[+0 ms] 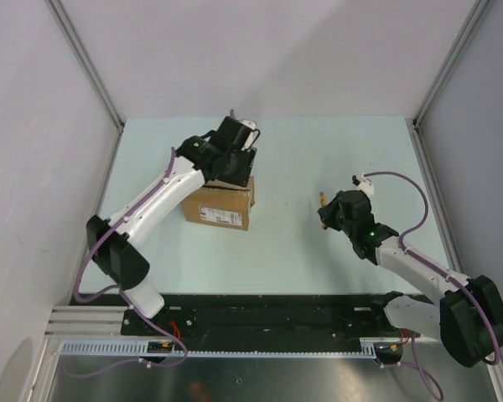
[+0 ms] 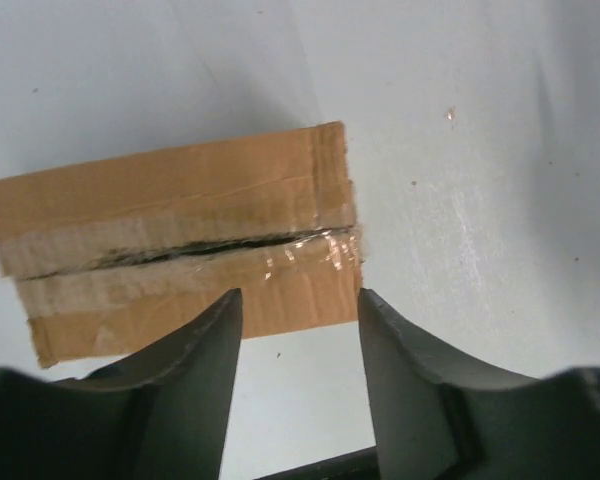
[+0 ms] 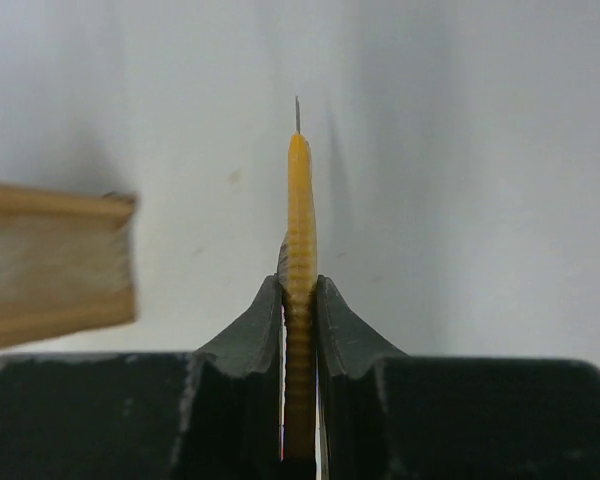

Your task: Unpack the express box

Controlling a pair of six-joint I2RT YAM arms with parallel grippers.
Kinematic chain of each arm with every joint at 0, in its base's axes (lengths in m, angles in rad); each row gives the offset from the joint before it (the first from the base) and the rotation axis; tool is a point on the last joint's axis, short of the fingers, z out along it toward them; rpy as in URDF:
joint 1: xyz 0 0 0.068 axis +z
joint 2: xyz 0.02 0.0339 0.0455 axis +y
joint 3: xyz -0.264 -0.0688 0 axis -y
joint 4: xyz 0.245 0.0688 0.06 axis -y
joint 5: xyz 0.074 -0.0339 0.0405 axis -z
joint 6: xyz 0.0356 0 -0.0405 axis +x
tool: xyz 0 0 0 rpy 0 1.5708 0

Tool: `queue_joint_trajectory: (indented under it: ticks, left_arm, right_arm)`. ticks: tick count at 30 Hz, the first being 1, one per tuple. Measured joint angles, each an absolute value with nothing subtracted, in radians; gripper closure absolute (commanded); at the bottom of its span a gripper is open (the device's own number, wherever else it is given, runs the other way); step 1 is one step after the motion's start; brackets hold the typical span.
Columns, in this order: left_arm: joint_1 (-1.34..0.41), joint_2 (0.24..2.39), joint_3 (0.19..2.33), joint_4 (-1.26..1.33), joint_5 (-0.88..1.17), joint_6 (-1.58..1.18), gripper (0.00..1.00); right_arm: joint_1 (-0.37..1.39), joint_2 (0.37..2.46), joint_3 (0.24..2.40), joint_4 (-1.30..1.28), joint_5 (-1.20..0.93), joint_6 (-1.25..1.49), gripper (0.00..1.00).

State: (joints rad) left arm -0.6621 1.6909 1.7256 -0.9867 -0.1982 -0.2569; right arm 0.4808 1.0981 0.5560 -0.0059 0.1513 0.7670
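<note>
Hovering spread over express box [image 2: 180, 240], left end effector [image 2: 295, 300]; right end effector [image 3: 300, 287] pinching knife [image 3: 300, 200].

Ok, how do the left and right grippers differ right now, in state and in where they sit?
The left gripper stands open and holds nothing; the right gripper is shut on the yellow utility knife. The left gripper hangs over the express box, at one end of its slit tape seam; the right gripper is off to the box's right, over the table. Both are black two-finger grippers.
</note>
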Motion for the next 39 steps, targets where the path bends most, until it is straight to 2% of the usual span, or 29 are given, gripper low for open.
queue_joint_trajectory:
  ticks: [6,15,18,19,22,27,35,39]
  left_arm:
    - [-0.566,1.569,1.628,-0.976,-0.224,-0.291,0.36]
    - [-0.38,1.367,1.412,-0.906,-0.175,-0.334,0.35]
    - [-0.336,1.308,1.347,-0.871,-0.146,-0.352,0.34]
    - [-0.322,1.288,1.328,-0.861,-0.137,-0.36,0.34]
    - [-0.283,1.238,1.288,-0.829,-0.121,-0.375,0.34]
    - [-0.23,1.195,1.269,-0.795,-0.1,-0.384,0.34]
    - [-0.174,1.161,1.216,-0.765,-0.089,-0.394,0.38]
    - [-0.143,1.126,1.174,-0.764,-0.09,-0.4,0.43]
  right_arm:
    - [0.48,1.229,0.61,-0.06,0.402,0.631,1.0]
    - [0.442,1.498,0.729,-0.091,0.535,0.533,0.87]
    - [0.431,1.564,0.769,-0.125,0.542,0.53,0.73]
    - [0.432,1.577,0.777,-0.136,0.538,0.53,0.59]
    - [0.415,1.638,0.823,-0.182,0.535,0.536,0.36]
    - [0.393,1.665,0.878,-0.233,0.518,0.535,0.2]
    - [0.393,1.572,0.942,-0.341,0.474,0.53,0.16]
    - [0.393,1.505,1.026,-0.339,0.42,0.516,0.2]
